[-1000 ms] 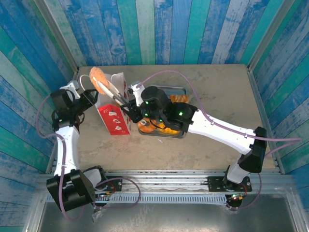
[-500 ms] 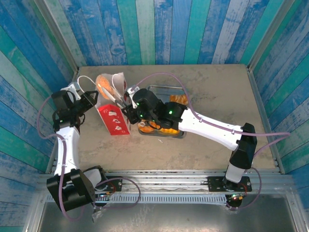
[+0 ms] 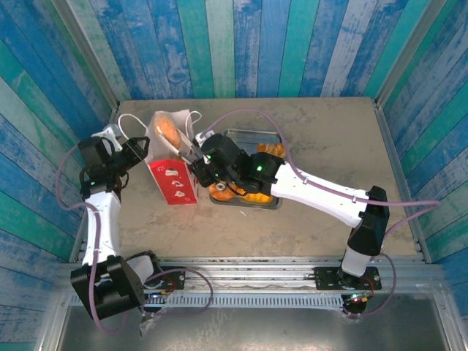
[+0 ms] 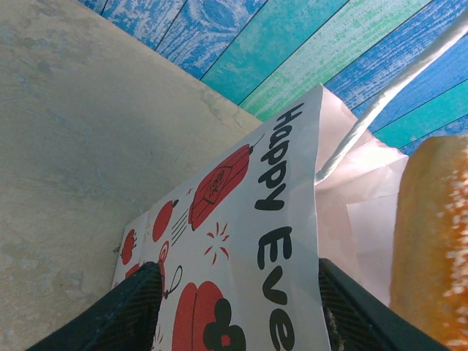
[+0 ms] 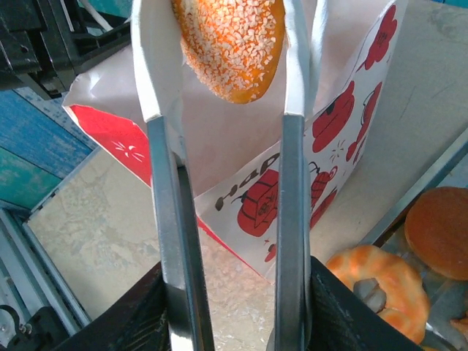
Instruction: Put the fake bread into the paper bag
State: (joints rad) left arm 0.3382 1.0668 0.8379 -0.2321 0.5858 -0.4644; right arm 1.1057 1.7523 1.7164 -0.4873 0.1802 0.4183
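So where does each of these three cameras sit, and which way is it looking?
Top: fixed above and behind the arms, looking down on the table; both arms show, plus bag and tray.
Left wrist: on the left arm, looking past its dark fingers at the bag's side.
Right wrist: on the right arm, looking along the tongs it holds to a bun at the bag's mouth; dark fingers at the bottom.
Shared: both wrist views catch the bag and that bun.

sesame bun (image 5: 232, 51) cropped at top edge, tray (image 3: 252, 134) half hidden under right arm (image 3: 322, 196)
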